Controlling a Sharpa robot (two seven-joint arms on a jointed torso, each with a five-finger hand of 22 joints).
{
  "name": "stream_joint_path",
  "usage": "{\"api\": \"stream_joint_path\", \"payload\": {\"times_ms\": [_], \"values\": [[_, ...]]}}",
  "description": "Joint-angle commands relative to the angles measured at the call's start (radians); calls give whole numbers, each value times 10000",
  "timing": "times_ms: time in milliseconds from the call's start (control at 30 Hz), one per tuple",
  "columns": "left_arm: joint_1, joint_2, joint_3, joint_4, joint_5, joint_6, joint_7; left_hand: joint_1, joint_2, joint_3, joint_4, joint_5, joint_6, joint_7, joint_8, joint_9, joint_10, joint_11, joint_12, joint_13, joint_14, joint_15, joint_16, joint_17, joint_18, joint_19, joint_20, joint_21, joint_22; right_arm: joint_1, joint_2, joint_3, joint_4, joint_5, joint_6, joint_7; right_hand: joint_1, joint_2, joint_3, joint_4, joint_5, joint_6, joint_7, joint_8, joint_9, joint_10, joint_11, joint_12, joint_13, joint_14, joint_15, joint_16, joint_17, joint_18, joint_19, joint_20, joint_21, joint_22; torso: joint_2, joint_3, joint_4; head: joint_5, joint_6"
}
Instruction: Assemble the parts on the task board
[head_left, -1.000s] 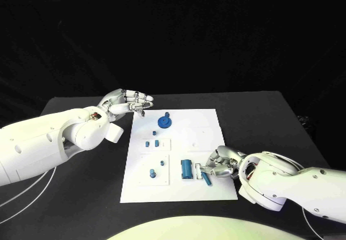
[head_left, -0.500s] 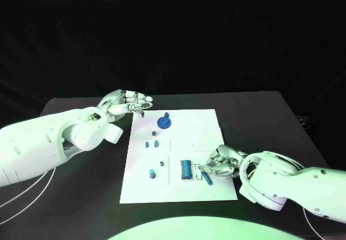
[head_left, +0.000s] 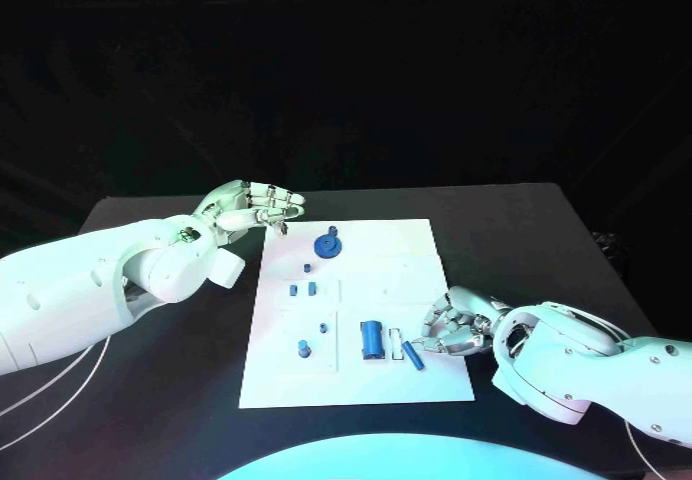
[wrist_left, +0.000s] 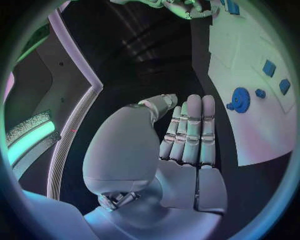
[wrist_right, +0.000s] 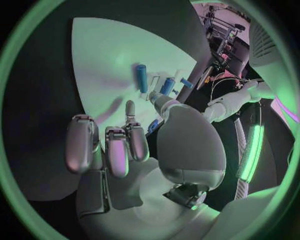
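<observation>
Head view: white task board at frame centre carries blue parts; left hand fingers curled empty, right hand grip indeterminate.

White task board mid-table, small blue parts scattered on it, gear farthest.

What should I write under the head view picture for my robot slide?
Right hand reaches beside a loose blue pin on the white task board; left hand hovers near the blue gear.
</observation>
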Motion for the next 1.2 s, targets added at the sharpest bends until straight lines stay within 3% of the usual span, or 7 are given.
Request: {"api": "stream_joint_path", "payload": {"times_ms": [33,233,600,1200], "values": [[6,11,5,14,-22,120,41,24,88,86,-1,62,-60,91,68,17,-83,10,63,0,-64,-31,22,-16,161,45,-2,20,12,-24,-95,-3,130,-962,307,8,401,-11,-307,-155,-29,-65,30,-64,-23,198,83,-63,1663,945,63,-39,2105,-94,281,78,-91,1940,-3,4,-17,-14,-12],[6,17,4,6,-23,121,42,26,91,89,-2,62,-60,91,69,17,-83,10,65,0,-63,-32,22,-17,161,45,-2,21,13,-80,-176,-8,310,-1566,495,-97,788,55,-793,-207,-16,2,28,-81,-47,172,84,-99,1643,945,70,-38,2112,-93,278,93,-101,1939,3,4,-5,-48,-13],[6,10,3,13,-23,108,36,37,108,105,-4,65,-58,90,74,17,-84,8,73,-1,-62,-34,20,-19,161,45,-4,28,17,-243,-24,-18,343,-1831,582,-239,908,298,-1337,66,-2,239,-53,13,-37,207,20,-38,1664,953,25,-26,2146,-104,307,67,-22,1960,10,-9,10,-69,-39],[6,-2,2,26,-23,130,30,52,128,126,-7,70,-58,89,78,17,-86,7,82,-3,-62,-36,17,-22,162,45,-7,37,22,-447,494,-19,-195,-1925,632,-252,1103,511,-1440,207,9,417,-148,117,-11,247,-60,26,1688,965,-39,-6,2195,-119,338,19,70,1982,18,4,15,-13,-70]]}}
